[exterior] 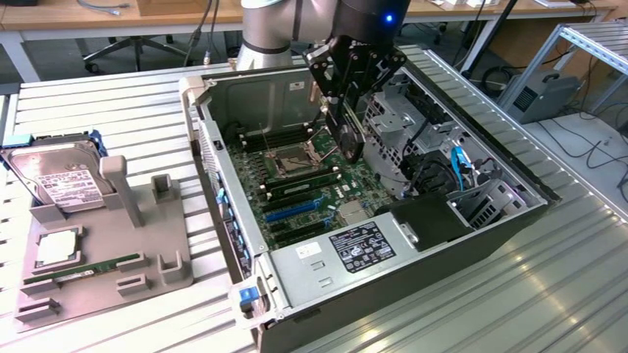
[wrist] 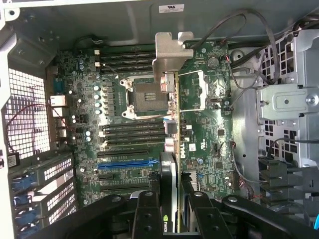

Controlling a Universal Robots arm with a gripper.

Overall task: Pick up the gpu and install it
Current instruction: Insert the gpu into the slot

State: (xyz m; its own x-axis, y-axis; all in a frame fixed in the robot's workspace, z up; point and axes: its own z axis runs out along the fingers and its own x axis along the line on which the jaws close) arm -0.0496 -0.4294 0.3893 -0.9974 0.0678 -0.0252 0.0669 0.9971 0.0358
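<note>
My gripper (exterior: 345, 110) hangs inside the open computer case (exterior: 324, 294), above the motherboard (exterior: 294, 184). It is shut on the gpu (exterior: 351, 141), which hangs on edge below the fingers. In the wrist view the gpu (wrist: 172, 124) appears edge-on, running away from the black fingers (wrist: 147, 214). Its silver end bracket (wrist: 169, 52) is at the far end, over the CPU socket (wrist: 144, 97). My gripper (wrist: 169, 201) clamps the card from both sides. The card is held clear above the board, not seated in a slot. The blue slot (wrist: 127, 163) lies off to one side of the card.
A silver drive cage (exterior: 393, 121) and cables stand close on the exterior view's right of the gripper. A black shroud (exterior: 432, 220) sits nearer the case front. Outside the case, a grey fixture (exterior: 128, 220) holds a hard drive (exterior: 59, 184) and a memory stick (exterior: 84, 273).
</note>
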